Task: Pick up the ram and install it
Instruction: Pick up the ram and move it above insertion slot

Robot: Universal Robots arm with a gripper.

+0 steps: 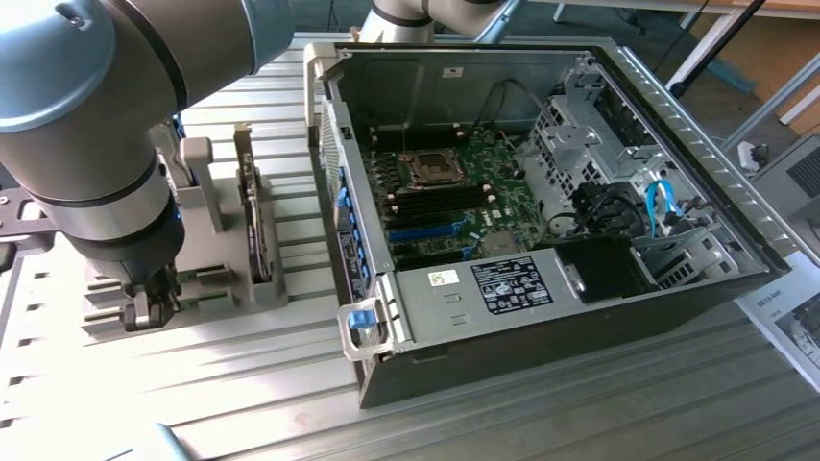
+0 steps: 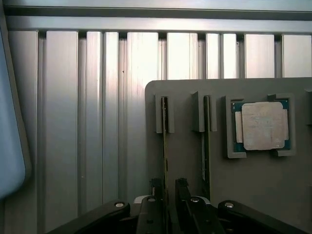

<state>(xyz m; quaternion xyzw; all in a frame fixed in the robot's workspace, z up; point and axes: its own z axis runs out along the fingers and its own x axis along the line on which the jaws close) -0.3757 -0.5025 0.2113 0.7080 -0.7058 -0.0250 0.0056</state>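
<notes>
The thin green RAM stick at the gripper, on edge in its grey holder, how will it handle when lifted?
Probably stiff and light: the thin green RAM stick is a narrow board. Standing edge-up in the grey slotted holder, it likely needs a straight pull or it may bind.

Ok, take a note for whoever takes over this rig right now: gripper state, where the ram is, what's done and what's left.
Gripper: low at the grey holder, at the middle of one ram stick.
Ram: that stick stands on edge in its holder slot. The second stick is in the slot beside it. The processor sits in its own pocket.
Done: gripper positioned at the stick, which is not yet lifted.
Left: the pick-up, then the install on the motherboard in the open computer case.
</notes>
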